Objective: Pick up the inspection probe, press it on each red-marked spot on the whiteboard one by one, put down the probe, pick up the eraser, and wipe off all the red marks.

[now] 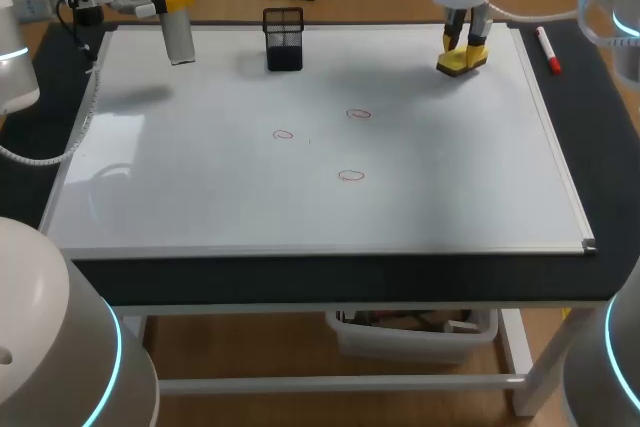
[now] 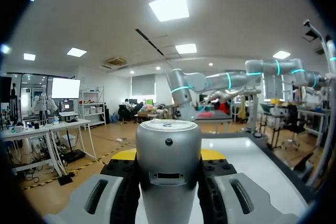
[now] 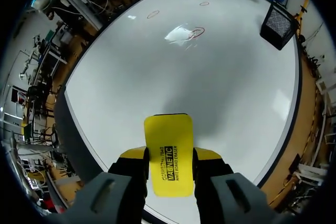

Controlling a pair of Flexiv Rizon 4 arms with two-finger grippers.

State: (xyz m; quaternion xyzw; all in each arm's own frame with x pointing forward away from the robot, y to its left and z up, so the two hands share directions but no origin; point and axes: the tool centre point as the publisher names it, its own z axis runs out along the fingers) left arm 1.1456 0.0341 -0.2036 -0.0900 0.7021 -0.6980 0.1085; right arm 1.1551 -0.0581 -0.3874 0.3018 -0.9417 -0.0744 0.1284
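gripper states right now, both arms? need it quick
Left gripper: shut on the probe.
Right gripper: shut on the yellow eraser.

**Dark surface under a whiteboard**

The surface is black and shows as a band along the near edge and down both sides. A whiteboard with a thin silver frame lies flat on it and covers nearly all of it.

Three small red marks are drawn near the board's middle: one to the far right, one to the left and one nearest.

A black mesh holder stands upright on the board near its far edge, left of centre. A marker with a red cap lies on the black strip just beside the board's far right corner.
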